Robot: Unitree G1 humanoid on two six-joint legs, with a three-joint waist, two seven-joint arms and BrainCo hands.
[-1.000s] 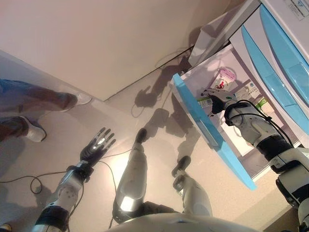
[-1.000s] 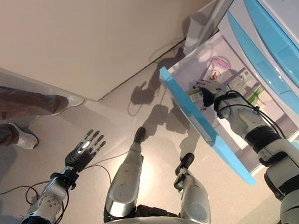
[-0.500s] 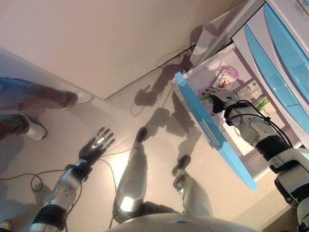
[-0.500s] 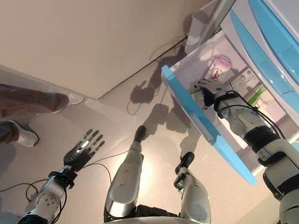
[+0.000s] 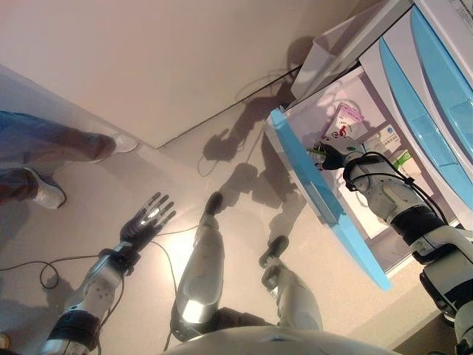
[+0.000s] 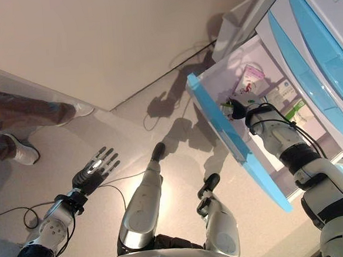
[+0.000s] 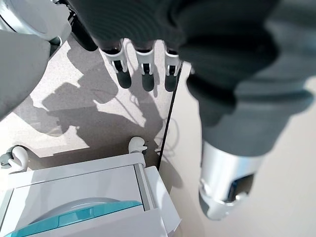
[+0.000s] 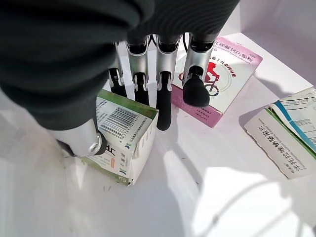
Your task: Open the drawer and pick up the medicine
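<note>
1. While reaching into the open drawer (image 5: 325, 203) at the right of the head views, right hand (image 8: 148, 74) closed on a green-and-white medicine box (image 8: 123, 138): thumb pressed to the box's near side, two fingers against its far side, the other fingers hanging straight down past it.
2. Seen from the right wrist view: box tilted, one end raised off the white drawer floor, barcode face up toward the hand.
3. Just beyond the fingertips, lying flat in the drawer: a pink-and-white box (image 8: 222, 74) with a red cyclist figure; further to the right of that frame, a white box with a blue stripe (image 8: 286, 133), partly cut off by the edge.
4. Pulled out from the white cabinet (image 5: 443, 44): drawer with a light-blue front panel, running from the upper middle to the lower right of the head views.
5. Lower left of the head views: left hand (image 5: 145, 224) held over the pale floor (image 5: 222, 89), fingers spread and straight, holding nothing.
6. At the left edge: a person's legs and a white shoe (image 5: 46, 194).
</note>
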